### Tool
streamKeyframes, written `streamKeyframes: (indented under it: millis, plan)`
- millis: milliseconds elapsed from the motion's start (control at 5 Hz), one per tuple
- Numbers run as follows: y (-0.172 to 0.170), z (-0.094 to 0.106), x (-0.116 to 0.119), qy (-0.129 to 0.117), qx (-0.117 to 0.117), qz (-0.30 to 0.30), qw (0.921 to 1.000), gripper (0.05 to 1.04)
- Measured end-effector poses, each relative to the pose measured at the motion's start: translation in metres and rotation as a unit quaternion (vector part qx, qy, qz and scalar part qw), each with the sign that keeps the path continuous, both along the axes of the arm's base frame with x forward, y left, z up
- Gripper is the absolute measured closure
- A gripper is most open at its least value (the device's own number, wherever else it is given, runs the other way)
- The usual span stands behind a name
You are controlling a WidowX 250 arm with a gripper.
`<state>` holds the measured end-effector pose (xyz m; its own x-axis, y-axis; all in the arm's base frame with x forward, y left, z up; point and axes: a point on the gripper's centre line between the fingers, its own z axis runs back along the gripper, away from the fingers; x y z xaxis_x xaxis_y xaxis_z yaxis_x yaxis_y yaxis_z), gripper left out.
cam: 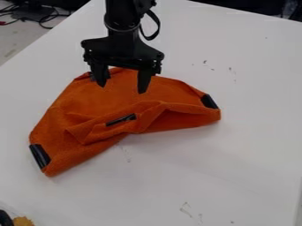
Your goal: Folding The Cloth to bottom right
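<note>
The gripper [122,86] hangs down from the top edge over the upper part of the orange cloth [97,106], its two fingers spread apart with no cloth visibly held between them. The cloth lies crumpled and partly folded on the white table. Black patches mark its lower left corner and its right corner, and a third dark strip lies on a fold near the middle of its lower side. A small dark patch at the cloth's top left is partly hidden behind the gripper's left finger.
The white table [236,167] extends around the cloth, with small dark scuffs on it. A yellowish-brown object [23,221] and a dark item sit at the bottom left corner. Black cables [41,17] lie beyond the table's edge at the upper left.
</note>
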<state>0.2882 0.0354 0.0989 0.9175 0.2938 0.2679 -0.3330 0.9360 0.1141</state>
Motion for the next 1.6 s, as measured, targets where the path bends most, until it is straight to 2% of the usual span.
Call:
streamKeyframes:
  millis: [200,400,600,800,1000,1200,1400,1600]
  plan:
    - [-0.001,-0.007,0.000,0.013,-0.003,-0.005,0.9999,0.083]
    - [0.029,-0.024,0.020,0.026,-0.016,-0.036,0.9989,0.083]
    - [0.053,-0.045,0.039,0.025,-0.041,-0.071,0.9963,0.083]
    - [0.086,-0.062,0.054,0.031,-0.050,-0.088,0.9944,0.083]
    - [0.109,-0.061,0.070,0.032,-0.041,-0.104,0.9932,0.083]
    - [0.127,-0.046,0.085,0.046,-0.016,-0.119,0.9917,0.083]
    - [0.130,-0.040,0.084,0.057,-0.007,-0.112,0.9920,0.083]
    - [0.126,-0.058,0.084,0.060,-0.026,-0.113,0.9914,0.083]
